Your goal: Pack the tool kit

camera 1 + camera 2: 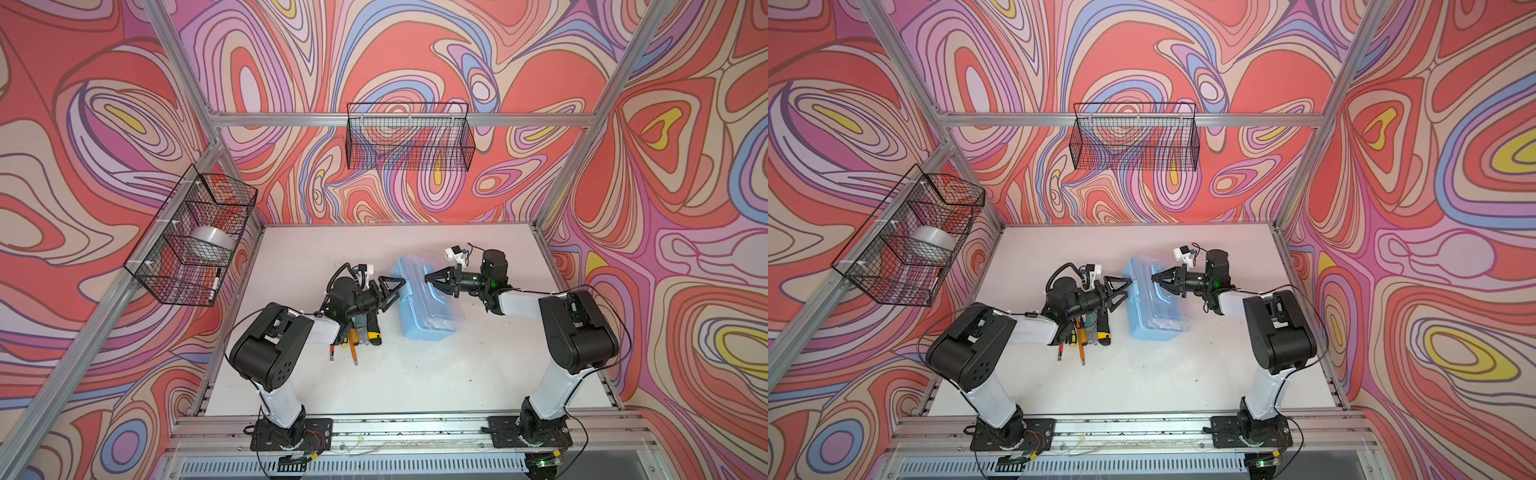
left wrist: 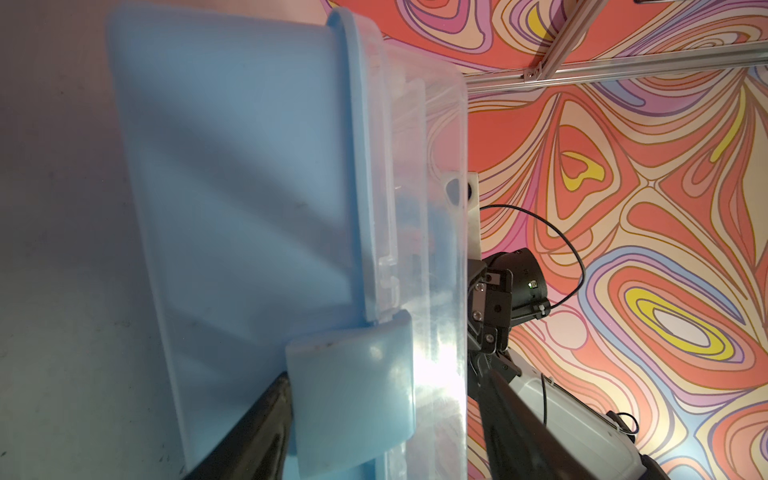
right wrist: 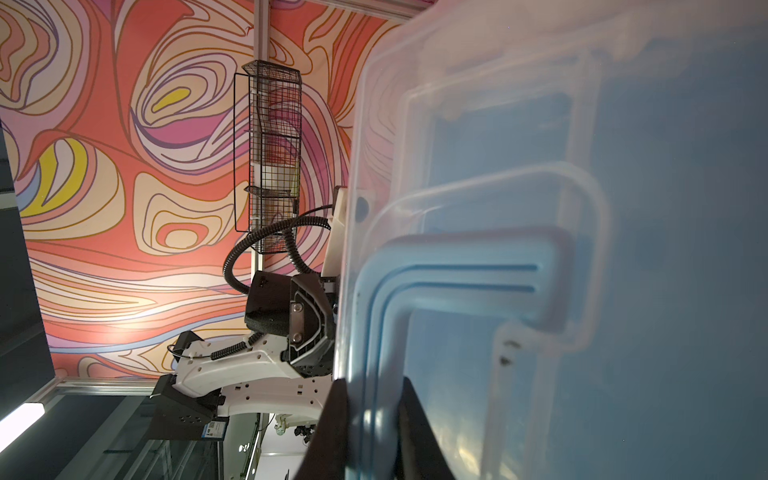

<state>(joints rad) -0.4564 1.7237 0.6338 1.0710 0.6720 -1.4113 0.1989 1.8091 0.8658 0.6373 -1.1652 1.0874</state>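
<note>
One small rectangular light-blue plastic box stands near the middle of the white counter, with its long axis running roughly from 12 to 6 o'clock in both top views. Its clear lid lies down on the base. The left tool meets the box at its 9 o'clock side. Its jaws are spread wide to either side of the blue latch. In the left wrist view one of its black fingers touches the latch's edge, while the other passes beyond the lid's top face. Nothing is clamped between them. The right tool reaches in from 3 o'clock over the lid. In the right wrist view its fingers are closed on the blue handle, which is raised off the lid. A bundle of screwdrivers with yellow, orange and black grips lies on the counter at about 8 o'clock from the box, partly covered by the left arm's wrist. A black wire basket hangs on the frame rail at 12 o'clock. A second, divided black wire basket hangs at 10 o'clock and holds a silver-grey roll of tape and a white marker.
</note>
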